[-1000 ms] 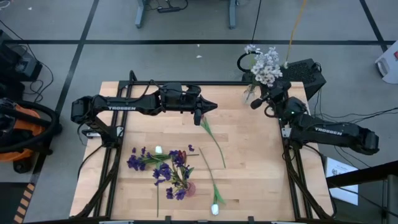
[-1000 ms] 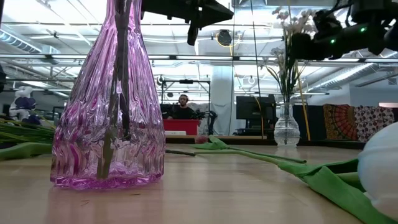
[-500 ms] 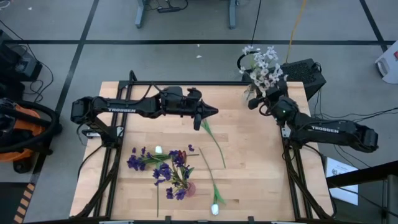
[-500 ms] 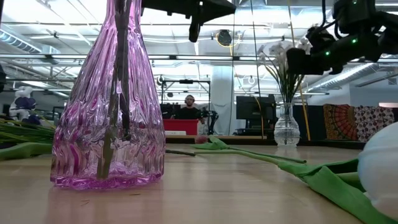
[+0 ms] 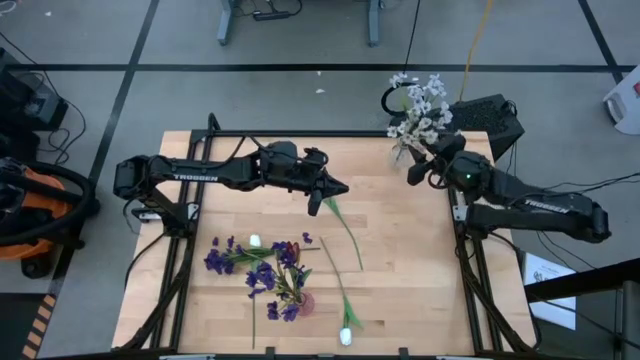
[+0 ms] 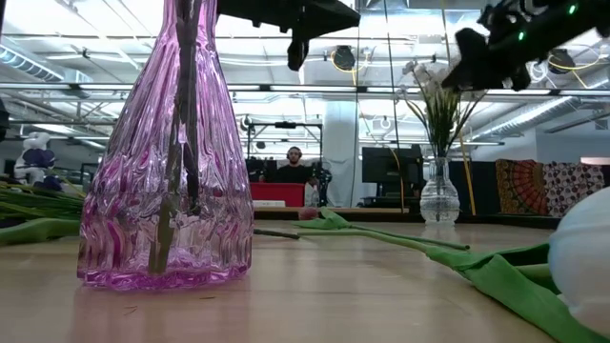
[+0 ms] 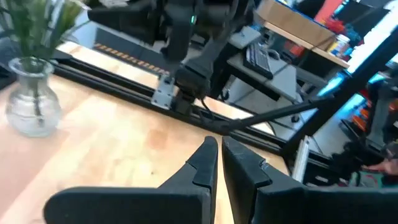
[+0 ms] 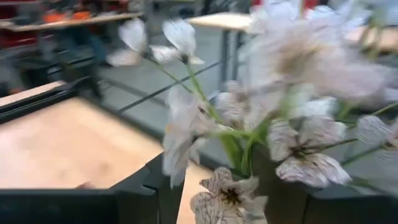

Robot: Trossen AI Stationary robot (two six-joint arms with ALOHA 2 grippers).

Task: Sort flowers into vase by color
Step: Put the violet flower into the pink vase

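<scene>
White blossom sprays (image 5: pixel 420 105) stand in a clear glass vase (image 6: pixel 439 195) at the table's far right. My right gripper (image 8: pixel 211 190) is open just beside their heads (image 8: pixel 298 149), above the vase (image 5: pixel 402 150). My left gripper (image 7: pixel 219 155) hovers high over the table's middle (image 5: pixel 343 187), fingers shut to a thin slit with nothing seen between them. A dark piece (image 6: pixel 295 48) hangs under it; I cannot tell what it is. Purple flowers (image 5: pixel 262 270) lie around a pink vase (image 6: pixel 167 191) at the near left, with stems inside it. My right gripper stands open among the white blossoms (image 8: pixel 230 193), which fill the space between and ahead of its fingers. I cannot tell whether a finger touches them.
A green-stemmed flower (image 5: pixel 345 235) lies on the table under my left gripper, running toward the near edge. A white tulip (image 5: pixel 346 335) lies near the front edge, close to the low camera (image 6: pixel 581 267). A person sits in the room beyond the table (image 6: pixel 294 162).
My right gripper has turned beside the white sprays at about the same height, drawing slightly toward the table's near edge. The blossoms have shifted and spread a little over the clear vase.
</scene>
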